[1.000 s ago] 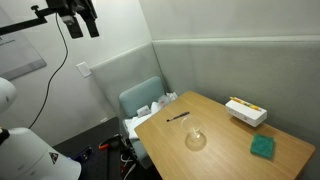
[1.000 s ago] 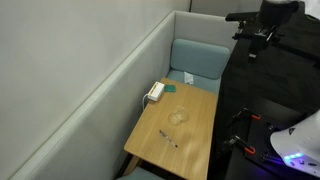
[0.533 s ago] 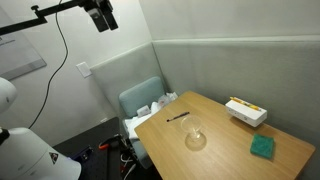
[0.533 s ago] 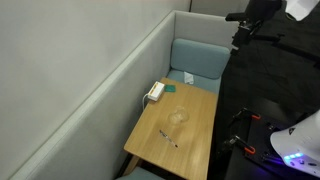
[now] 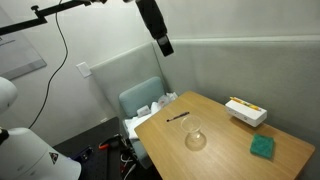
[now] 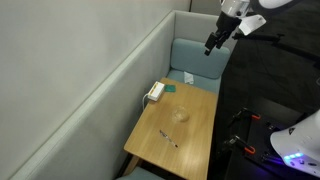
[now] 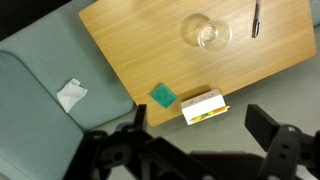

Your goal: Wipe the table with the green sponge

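Observation:
The light tan table (image 5: 225, 150) stands in a corner of grey partition walls and also shows in the other exterior view (image 6: 185, 135) and the wrist view (image 7: 150, 50). The small teal-green sponge (image 5: 262, 147) lies flat near one table corner, beside a white and yellow box (image 5: 246, 111); it also shows in an exterior view (image 6: 170, 87) and the wrist view (image 7: 163, 96). My gripper (image 5: 164, 45) hangs high in the air, well above and off the table, as the other exterior view (image 6: 211, 43) also shows. In the wrist view the gripper (image 7: 200, 135) is open and empty, its fingers wide apart.
A clear glass (image 5: 195, 138) stands mid-table and a dark pen (image 5: 178, 117) lies near the chair end. The box (image 7: 203, 106) sits next to the sponge by the wall. A pale grey-green chair (image 5: 145, 100) with white paper (image 7: 72, 93) stands at the table's end.
The arm has swung from high at the side toward the table and come lower. Nothing on the table has moved.

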